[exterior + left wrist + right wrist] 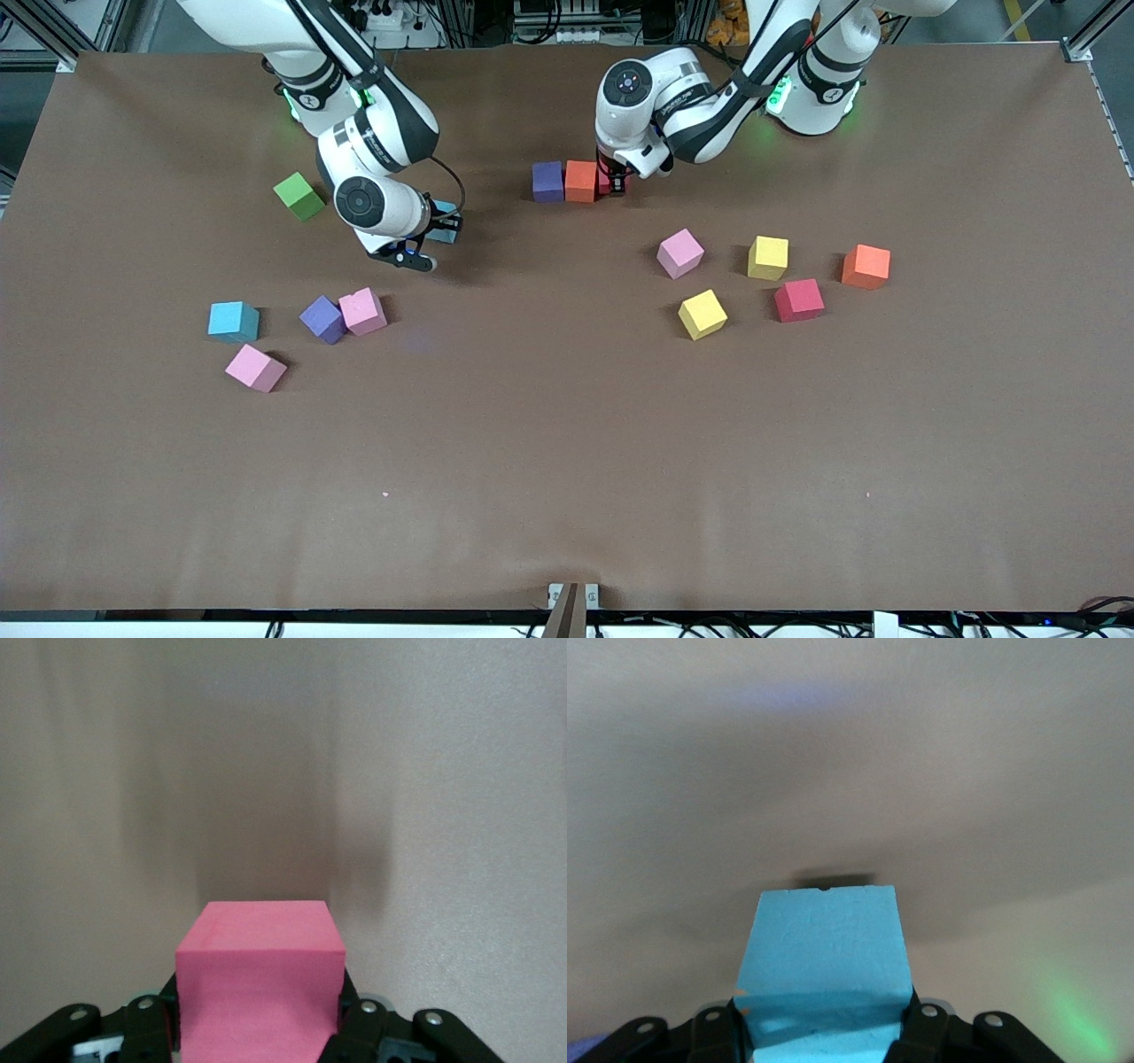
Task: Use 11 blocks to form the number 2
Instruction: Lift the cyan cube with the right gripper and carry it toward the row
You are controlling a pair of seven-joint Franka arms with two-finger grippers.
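My left gripper (611,183) (259,1019) is shut on a red block (604,182) (259,979), down at the table beside an orange block (580,181) and a purple block (547,181); the three make a row. My right gripper (440,223) (824,1028) is shut on a light blue block (445,221) (824,948), low over the table. Loose blocks lie around: pink (680,252), yellow (767,257), yellow (702,314), red (799,299), orange (866,266), purple (322,319), pink (362,311), pink (255,368), light blue (234,321).
A lime-green cube (299,196) sits toward the right arm's end of the table, close to the right arm's wrist. The brown table (567,461) is bare in the wide stretch nearer the front camera.
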